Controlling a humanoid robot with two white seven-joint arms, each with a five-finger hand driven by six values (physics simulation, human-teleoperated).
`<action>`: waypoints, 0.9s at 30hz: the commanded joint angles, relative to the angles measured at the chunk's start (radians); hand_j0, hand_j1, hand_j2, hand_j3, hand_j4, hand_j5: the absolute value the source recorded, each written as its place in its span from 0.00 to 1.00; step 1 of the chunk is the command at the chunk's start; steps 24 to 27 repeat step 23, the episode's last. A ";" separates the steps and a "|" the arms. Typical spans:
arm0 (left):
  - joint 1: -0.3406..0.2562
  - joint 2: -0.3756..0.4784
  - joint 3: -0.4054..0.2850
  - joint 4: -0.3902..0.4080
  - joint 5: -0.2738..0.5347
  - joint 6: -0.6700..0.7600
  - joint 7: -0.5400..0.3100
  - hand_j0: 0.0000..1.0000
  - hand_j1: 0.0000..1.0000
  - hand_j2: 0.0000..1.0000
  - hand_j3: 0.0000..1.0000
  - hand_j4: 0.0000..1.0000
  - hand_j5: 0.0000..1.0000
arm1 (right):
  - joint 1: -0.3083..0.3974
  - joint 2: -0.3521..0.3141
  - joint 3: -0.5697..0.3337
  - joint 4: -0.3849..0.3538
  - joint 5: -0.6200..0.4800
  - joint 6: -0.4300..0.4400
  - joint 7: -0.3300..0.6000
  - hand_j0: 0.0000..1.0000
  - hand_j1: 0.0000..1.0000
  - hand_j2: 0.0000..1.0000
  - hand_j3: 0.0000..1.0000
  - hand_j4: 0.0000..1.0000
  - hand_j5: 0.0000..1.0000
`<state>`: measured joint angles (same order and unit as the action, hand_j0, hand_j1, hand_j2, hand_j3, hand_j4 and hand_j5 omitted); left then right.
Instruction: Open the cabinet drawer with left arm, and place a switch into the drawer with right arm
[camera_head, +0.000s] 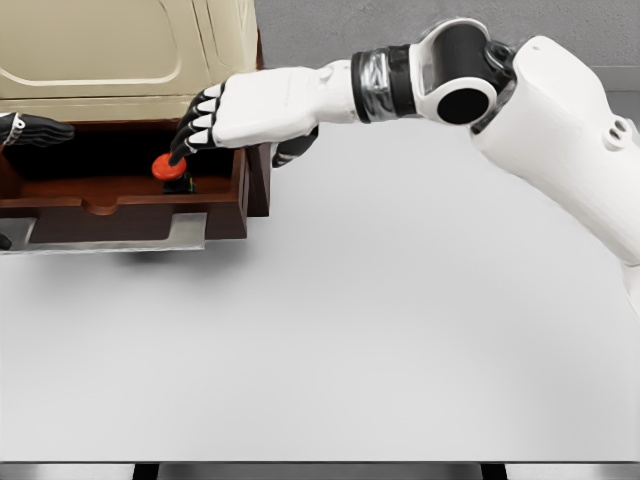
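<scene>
Touching the round red-capped switch (167, 167) with curled right hand (240, 112) fingertips inside the open dark brown wooden drawer (120, 205); left hand (35, 130) beside it, grip unclear.

A flat white desk (380, 330) fills most of the frame. At its upper left stands a dark brown wooden cabinet (255, 180) with a cream top, its drawer (120, 215) pulled open.

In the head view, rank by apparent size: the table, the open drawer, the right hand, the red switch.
1. table
2. drawer
3. right hand, though nearness to the camera may enlarge it
4. switch
</scene>
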<state>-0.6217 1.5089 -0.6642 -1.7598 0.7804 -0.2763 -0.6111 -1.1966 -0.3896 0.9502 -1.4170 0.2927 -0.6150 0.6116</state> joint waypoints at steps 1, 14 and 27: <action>-0.001 0.001 0.009 -0.003 0.010 0.005 0.000 1.00 1.00 1.00 1.00 1.00 1.00 | 0.006 -0.199 -0.102 -0.193 -0.007 0.004 -0.001 1.00 1.00 1.00 1.00 1.00 1.00; -0.035 -0.257 0.006 -0.004 -0.020 -0.049 0.000 1.00 1.00 1.00 1.00 1.00 1.00 | 0.397 -0.563 -0.232 -0.247 -0.004 0.004 -0.001 1.00 1.00 1.00 1.00 1.00 1.00; -0.041 -0.297 0.006 -0.004 -0.020 -0.060 0.000 1.00 1.00 1.00 1.00 1.00 1.00 | 0.408 -0.557 -0.234 -0.174 -0.003 0.004 -0.001 1.00 1.00 1.00 1.00 1.00 1.00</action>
